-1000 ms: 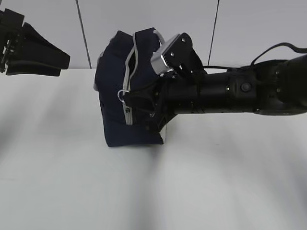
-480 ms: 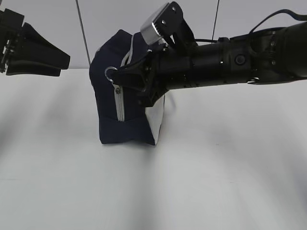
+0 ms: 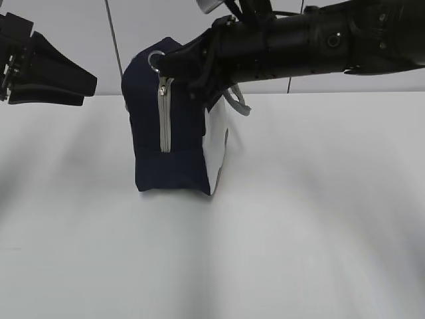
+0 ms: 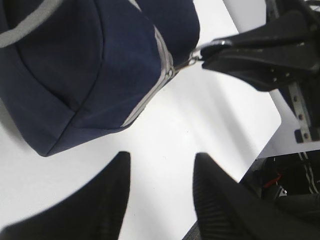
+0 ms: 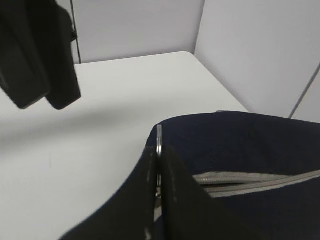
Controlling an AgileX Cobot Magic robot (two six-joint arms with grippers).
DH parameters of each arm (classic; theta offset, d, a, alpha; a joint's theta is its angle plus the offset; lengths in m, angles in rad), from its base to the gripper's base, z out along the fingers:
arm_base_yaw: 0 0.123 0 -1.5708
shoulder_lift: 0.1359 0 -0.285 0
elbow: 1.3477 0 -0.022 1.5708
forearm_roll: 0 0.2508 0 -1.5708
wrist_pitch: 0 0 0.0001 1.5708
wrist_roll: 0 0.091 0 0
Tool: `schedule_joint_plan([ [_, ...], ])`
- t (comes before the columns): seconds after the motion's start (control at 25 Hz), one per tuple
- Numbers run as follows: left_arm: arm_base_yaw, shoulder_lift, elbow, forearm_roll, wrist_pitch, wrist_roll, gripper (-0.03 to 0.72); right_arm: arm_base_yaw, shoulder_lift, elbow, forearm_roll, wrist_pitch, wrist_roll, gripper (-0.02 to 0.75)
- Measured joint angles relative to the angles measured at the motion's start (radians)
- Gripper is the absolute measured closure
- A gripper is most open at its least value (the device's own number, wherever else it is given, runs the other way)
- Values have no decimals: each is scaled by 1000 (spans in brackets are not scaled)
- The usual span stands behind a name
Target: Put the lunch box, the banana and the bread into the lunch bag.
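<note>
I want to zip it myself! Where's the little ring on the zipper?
The zipper pull ring sits at the lunch bag's top left corner in the exterior view, pinched in the right gripper's jaws.

Lunch bag (image 3: 172,126) stands upright mid-table, zipper shut along its facing end: no way in. Right gripper (image 3: 166,63) and its arm block the bag's top. White table (image 3: 299,232) bare in front and right. Left gripper (image 3: 50,70) hangs well left.

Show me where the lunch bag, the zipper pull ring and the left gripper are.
lunch bag (image 3: 146,119): exterior view, on its navy end panel.
zipper pull ring (image 3: 157,58): exterior view, on the metal ring pinched by the right gripper (image 3: 166,63).
left gripper (image 4: 160,175): left wrist view, between its two open fingers.
</note>
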Motion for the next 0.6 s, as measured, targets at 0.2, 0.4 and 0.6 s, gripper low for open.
schedule_joint_plan([
  [0.2, 0, 0, 0, 0, -3, 19, 380, -59, 0, -44, -22, -18, 66, 754],
  [0.4, 0, 0, 0, -4, -30, 53, 380, -76, 25, -90, -70, -70, 136, 754],
  [0.6, 0, 1, 0, -10, -32, 72, 380, -76, 88, -161, -80, -88, 175, 754],
])
